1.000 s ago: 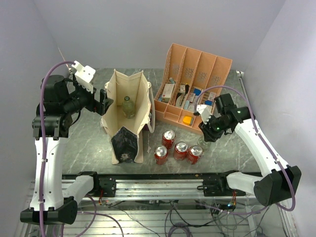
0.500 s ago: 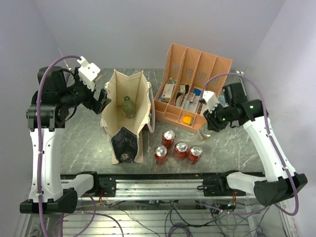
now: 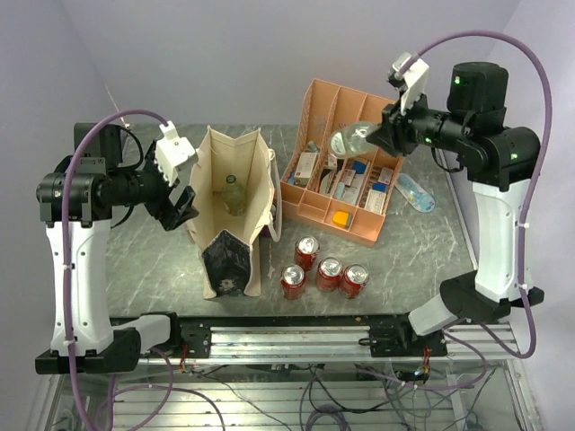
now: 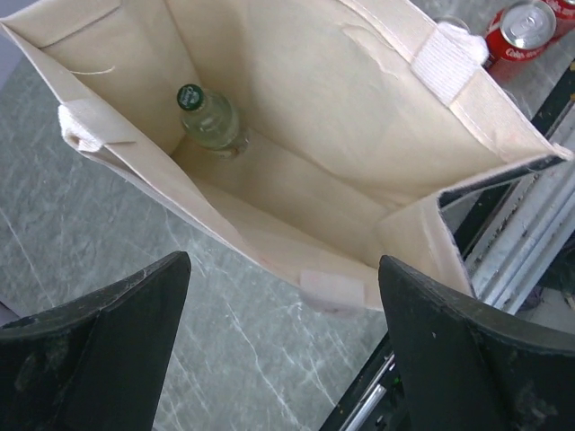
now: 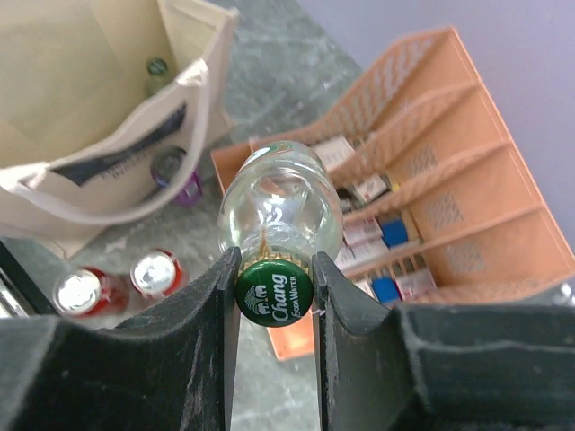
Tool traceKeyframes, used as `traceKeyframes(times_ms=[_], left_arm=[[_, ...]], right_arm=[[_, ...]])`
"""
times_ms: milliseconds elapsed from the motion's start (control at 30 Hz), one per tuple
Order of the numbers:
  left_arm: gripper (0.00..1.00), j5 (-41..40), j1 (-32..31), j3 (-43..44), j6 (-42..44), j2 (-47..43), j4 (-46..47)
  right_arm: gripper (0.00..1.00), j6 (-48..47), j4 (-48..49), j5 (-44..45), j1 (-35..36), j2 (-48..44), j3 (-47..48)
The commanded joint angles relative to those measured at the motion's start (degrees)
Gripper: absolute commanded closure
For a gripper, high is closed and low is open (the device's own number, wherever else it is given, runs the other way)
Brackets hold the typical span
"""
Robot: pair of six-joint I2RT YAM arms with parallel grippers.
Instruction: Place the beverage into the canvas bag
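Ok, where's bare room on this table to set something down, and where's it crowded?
Bare marble table lies left of the canvas bag, and again near-right, past the four red cans. Crowded: the gap between bag, cans and orange organizer. Inside the bag, only a green-capped bottle stands at the far end.

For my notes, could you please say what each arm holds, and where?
Right gripper: jaws shut on the glass bottle at its capped neck. Left gripper: empty.

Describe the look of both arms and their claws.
The left arm and right arm have white links, black joint housings and a looping lilac cable each. The left claw and right claw have broad matte black fingers. Green lights dot the right arm.
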Motion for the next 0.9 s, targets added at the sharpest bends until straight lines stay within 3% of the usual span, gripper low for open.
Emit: traceKeyframes(times_ms=[0,100,233,400,700,867], left_arm=[[0.04,-0.62,-2.29,-0.14,3.71,-2.33,-4.0],[0.05,-1.19,-2.79,-2.21,4.16,-3.21,-4.0],[0.06,-2.44,-3.36,-4.17,4.27,-4.76,-4.0],[0.06,-1.68,-3.47,-4.63,3.03,-6.78,-4.08],[0.06,4.55,-4.49,-4.69,0.41,-7.32,-4.09],[0.07,3.84,-8.75,-7.05,1.86,-7.98,-4.0]], right_arm=[[1.0,6.73,9.68,-2.43,7.41,1.37,5.04],[1.0,7.92,12.66,2.33,17.17,4.11,7.14],[1.0,8.15,14.92,4.29,24.91,9.22,14.28],[1.0,6.48,16.1,7.6,33.26,12.37,15.26],[1.0,7.91,20.75,4.39,34.63,14.9,8.74],[1.0,10.88,22.08,0.16,34.66,18.54,7.89]])
